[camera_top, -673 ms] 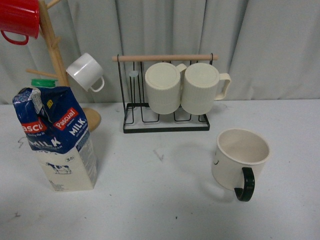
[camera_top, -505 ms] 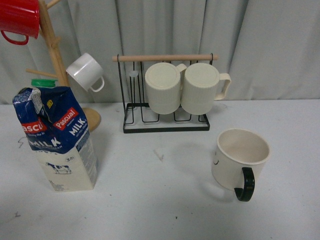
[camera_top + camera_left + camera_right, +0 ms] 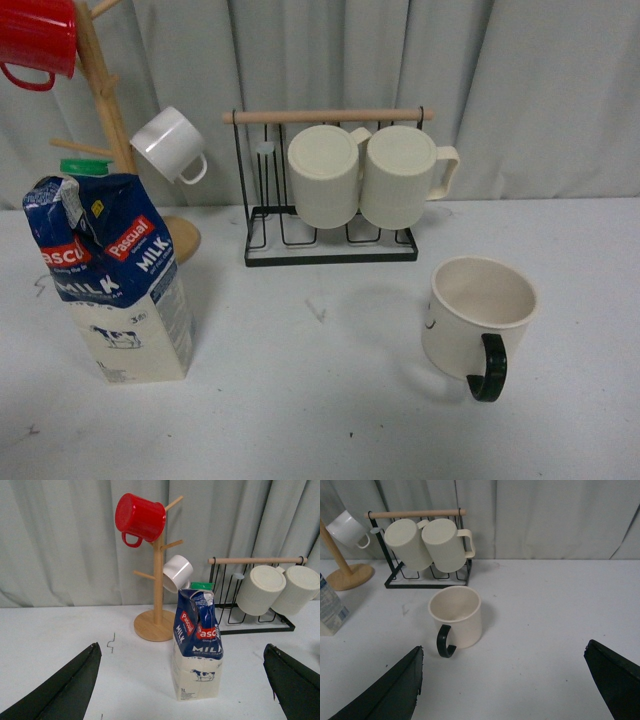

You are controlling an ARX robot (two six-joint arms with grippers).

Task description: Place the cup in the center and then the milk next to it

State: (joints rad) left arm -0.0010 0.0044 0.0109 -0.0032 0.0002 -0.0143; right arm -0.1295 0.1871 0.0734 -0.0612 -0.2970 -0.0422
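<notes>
Start with the left hand (image 3: 181, 652) spread wide and empty before the milk (image 3: 118, 290), and the right hand (image 3: 503, 649) likewise wide and empty before the cup (image 3: 478, 318). Go for the cup first: upright on the bench (image 3: 300, 430) at the right, handle toward the robot. Close across the rim or wall, not the handle; lift straight. Set down on the center (image 3: 310, 350), seemingly the bare patch by the small black mark, between cup and carton. Leave the milk standing at the left for afterwards. Keep clear of the mug rack (image 3: 330, 255) behind.
</notes>
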